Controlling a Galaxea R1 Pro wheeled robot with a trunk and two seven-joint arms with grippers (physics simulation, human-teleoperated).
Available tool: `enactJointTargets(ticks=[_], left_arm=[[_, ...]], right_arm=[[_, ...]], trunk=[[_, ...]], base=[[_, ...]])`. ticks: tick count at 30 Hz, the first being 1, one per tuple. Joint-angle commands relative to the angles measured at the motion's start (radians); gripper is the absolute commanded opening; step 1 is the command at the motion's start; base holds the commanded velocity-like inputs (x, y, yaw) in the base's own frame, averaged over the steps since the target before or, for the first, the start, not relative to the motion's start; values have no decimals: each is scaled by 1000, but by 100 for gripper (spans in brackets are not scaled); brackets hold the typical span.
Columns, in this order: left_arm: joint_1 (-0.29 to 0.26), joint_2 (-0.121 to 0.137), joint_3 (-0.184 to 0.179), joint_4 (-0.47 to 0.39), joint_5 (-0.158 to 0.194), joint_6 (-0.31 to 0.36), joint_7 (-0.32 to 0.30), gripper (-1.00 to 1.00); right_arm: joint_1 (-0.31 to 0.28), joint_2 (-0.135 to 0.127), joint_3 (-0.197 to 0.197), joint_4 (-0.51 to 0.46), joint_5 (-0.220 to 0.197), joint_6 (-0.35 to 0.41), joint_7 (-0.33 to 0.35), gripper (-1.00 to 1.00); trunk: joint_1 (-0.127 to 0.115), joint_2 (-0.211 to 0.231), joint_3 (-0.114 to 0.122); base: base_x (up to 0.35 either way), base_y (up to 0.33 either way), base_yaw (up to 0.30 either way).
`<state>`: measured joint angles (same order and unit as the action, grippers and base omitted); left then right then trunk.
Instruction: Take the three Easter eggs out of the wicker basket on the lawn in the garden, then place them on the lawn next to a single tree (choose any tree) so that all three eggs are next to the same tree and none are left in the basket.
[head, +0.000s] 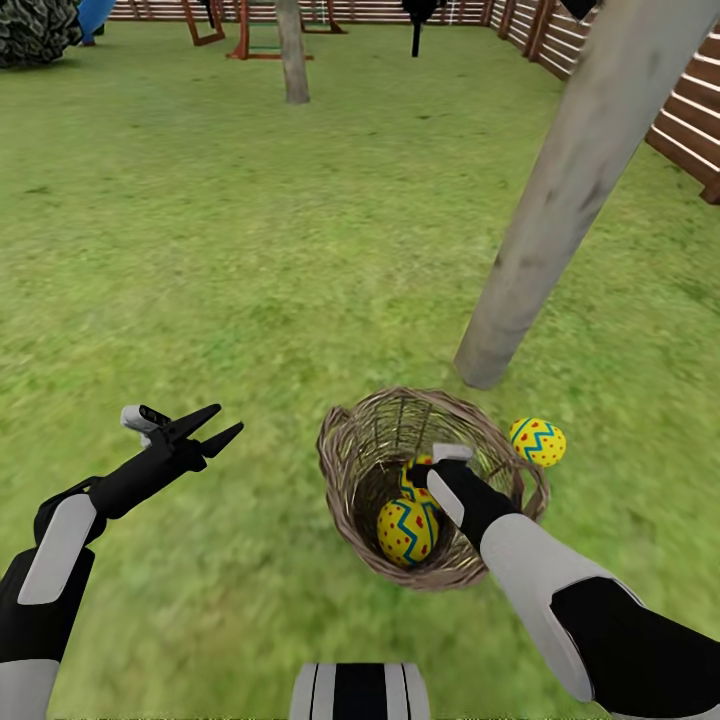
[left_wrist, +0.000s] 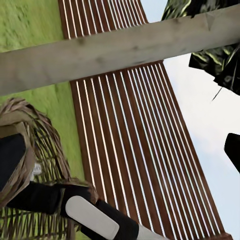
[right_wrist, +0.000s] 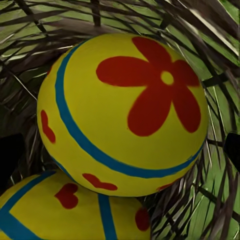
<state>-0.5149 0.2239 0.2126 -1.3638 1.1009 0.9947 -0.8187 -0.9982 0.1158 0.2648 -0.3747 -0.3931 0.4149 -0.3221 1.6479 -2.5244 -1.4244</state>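
Currently: right gripper (head: 425, 468) inside wicker basket (head: 345, 470), jaw state indeterminable | two eggs (head: 406, 530) in basket | third egg (head: 537, 441) on lawn (head: 250, 260), basket's 2 o'clock, near tree (head: 560, 200) | left gripper (head: 222, 424) parted, empty.

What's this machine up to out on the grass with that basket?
It is emptying painted eggs from a wicker basket. One egg already lies on the lawn to the right of the basket, near a tree trunk. The right pincer is reaching down into the basket, close over the flower-painted egg; another egg sits beside it. The left pincer hangs open, holding nothing.
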Motion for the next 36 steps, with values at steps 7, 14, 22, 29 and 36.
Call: enactJointTargets(ticks=[7, 14, 22, 29, 36], left_arm=[[-1, 0, 1, 0, -1, 4, -4, 100], [-1, 0, 1, 1, -1, 4, -4, 100], [-1, 0, 1, 0, -1, 4, -4, 100], [-1, 0, 1, 1, -1, 4, -4, 100], [-1, -1, 1, 2, -2, 4, -4, 100]], right_arm=[[0, -1, 8, -1, -10, 5, -11, 100], [0, 1, 10, -7, -10, 4, -7, 100], [1, 0, 13, -92, -3, 1, -7, 100], [1, 0, 13, -83, -3, -36, -8, 100], [1, 1, 11, -81, -10, -39, -15, 100]], trunk=[[3, -2, -28], [4, -2, -36], [4, -3, -39], [6, -3, -51], [7, -4, -66]], base=[[0, 0, 0], [0, 0, 0], [0, 0, 0], [0, 0, 0], [0, 0, 0]])
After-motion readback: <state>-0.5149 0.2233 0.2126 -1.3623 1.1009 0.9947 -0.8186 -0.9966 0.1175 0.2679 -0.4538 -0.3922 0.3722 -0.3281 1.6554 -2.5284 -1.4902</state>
